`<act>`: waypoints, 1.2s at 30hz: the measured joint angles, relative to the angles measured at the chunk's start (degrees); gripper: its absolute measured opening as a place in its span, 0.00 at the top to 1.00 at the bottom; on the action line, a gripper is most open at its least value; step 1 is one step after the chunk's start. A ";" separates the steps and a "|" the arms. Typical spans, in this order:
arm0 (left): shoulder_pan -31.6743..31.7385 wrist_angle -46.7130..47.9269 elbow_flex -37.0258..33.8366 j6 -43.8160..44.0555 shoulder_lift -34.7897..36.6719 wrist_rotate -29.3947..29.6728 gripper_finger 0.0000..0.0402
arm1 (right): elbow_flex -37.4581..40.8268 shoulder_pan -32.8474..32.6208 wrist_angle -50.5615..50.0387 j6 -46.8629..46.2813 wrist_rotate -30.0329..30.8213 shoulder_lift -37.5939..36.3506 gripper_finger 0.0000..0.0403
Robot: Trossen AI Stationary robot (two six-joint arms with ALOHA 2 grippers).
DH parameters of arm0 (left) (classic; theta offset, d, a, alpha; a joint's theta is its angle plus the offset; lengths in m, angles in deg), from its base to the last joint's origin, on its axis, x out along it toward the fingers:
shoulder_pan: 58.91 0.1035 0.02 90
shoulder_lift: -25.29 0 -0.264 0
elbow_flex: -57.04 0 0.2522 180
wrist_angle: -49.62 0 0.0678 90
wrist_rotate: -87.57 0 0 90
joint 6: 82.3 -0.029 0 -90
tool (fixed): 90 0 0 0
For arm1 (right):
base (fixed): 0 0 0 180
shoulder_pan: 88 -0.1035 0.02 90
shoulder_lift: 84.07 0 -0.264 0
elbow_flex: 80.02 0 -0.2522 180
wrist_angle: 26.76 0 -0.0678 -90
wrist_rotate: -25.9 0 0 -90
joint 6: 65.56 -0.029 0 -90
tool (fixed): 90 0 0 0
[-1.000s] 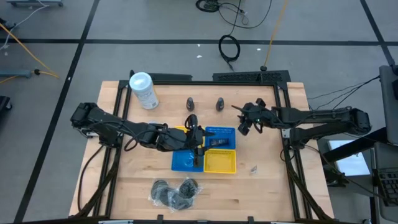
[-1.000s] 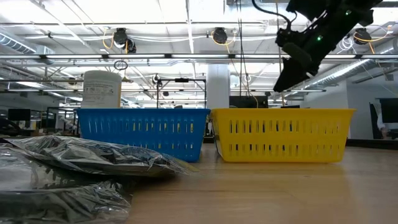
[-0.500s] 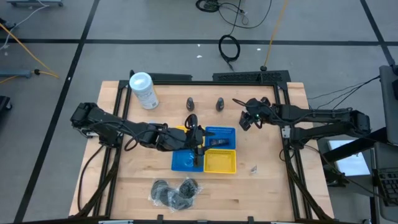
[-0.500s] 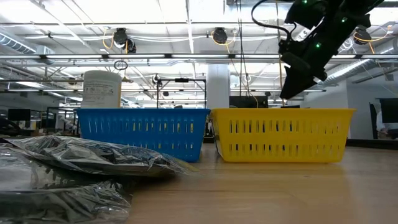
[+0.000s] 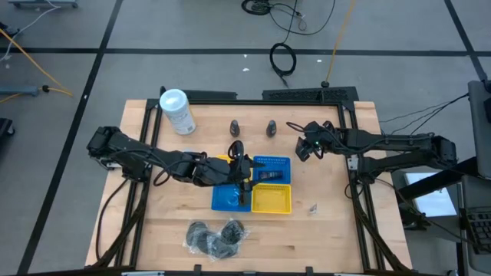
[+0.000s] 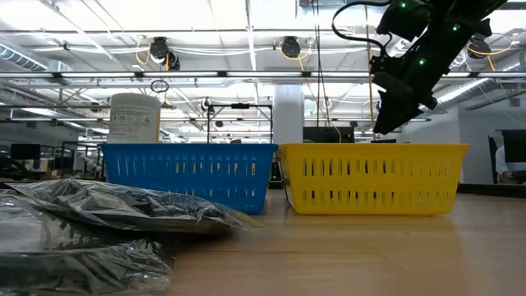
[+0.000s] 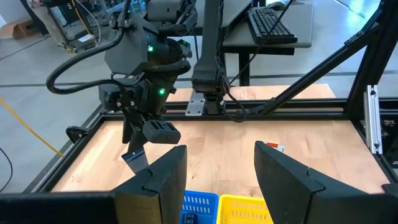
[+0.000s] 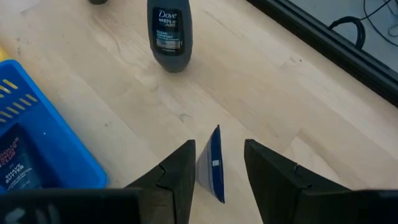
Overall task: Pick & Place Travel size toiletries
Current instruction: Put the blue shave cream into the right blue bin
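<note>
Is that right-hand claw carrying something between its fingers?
Not yet. In its own wrist view, the right gripper has a thin blue sachet between its two open fingers, above the wooden table.

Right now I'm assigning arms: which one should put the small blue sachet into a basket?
Right: the right gripper is already open around the blue sachet near the blue basket. The left gripper hovers open, empty.

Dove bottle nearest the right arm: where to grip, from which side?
Probably from above: the Dove bottle stands upright, apart from the blue basket, sides free. Close on its mid-body across the round sides. The right gripper is about to grip a sachet, so that goes first.
</note>
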 joint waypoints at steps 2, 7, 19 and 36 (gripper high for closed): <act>0.00 0.00 -0.01 0.02 0.00 -0.01 0.54 | 0.00 -0.01 0.00 -0.27 0.00 0.00 0.68; 0.00 0.00 0.00 0.09 0.00 0.01 0.54 | 2.40 -0.02 1.81 -1.09 -0.05 -0.02 0.68; 0.00 0.00 0.00 0.11 0.00 0.01 0.54 | 8.50 -0.02 11.12 -0.16 -0.29 -0.02 0.68; 0.04 0.00 0.01 -0.04 0.00 0.01 0.54 | 8.52 -0.02 11.17 2.31 -1.61 -0.02 0.98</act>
